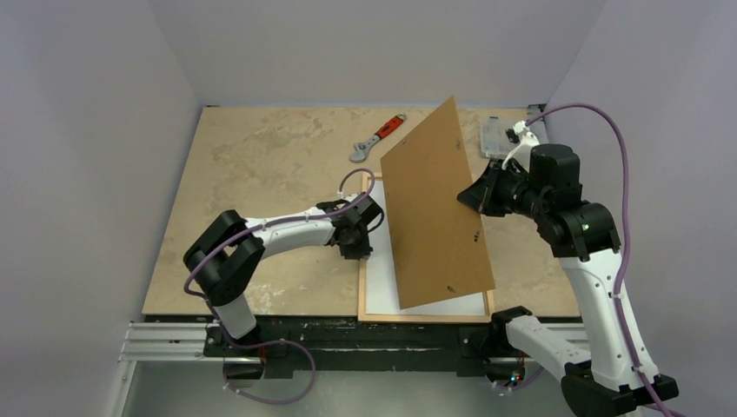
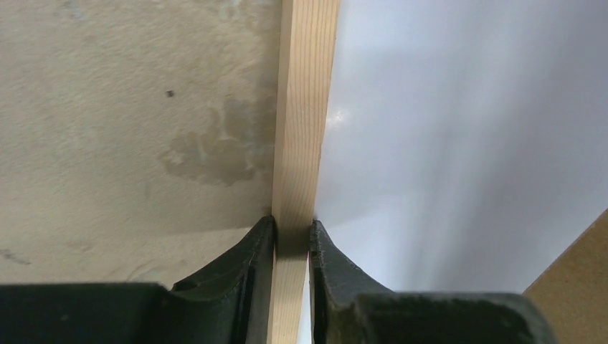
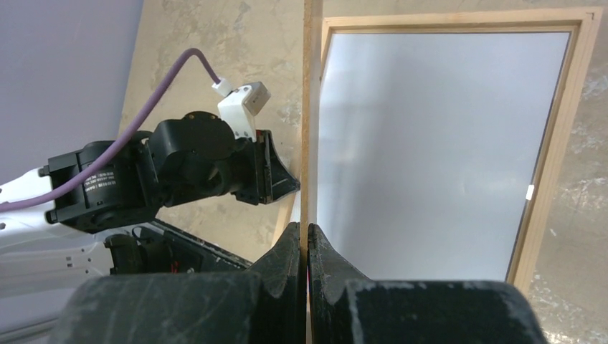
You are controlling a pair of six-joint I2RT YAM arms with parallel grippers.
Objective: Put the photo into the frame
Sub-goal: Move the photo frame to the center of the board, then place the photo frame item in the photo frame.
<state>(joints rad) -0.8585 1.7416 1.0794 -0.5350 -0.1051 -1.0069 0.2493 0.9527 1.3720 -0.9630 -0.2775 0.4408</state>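
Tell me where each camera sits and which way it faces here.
Top external: above and behind the bases, looking down on the table; the left arm and right arm show.
Left wrist: looks along the left tool, shut on the frame strip; its fingers show.
Right wrist: looks down past the right tool, shut on the backing board edge; its fingers and the left arm show.
Shared: both wrist views show the frame and the photo's white back.

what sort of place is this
Probably a lab robot cell: plain grey walls enclose a beige tabletop, and a left arm and right arm are mounted at its near edge.
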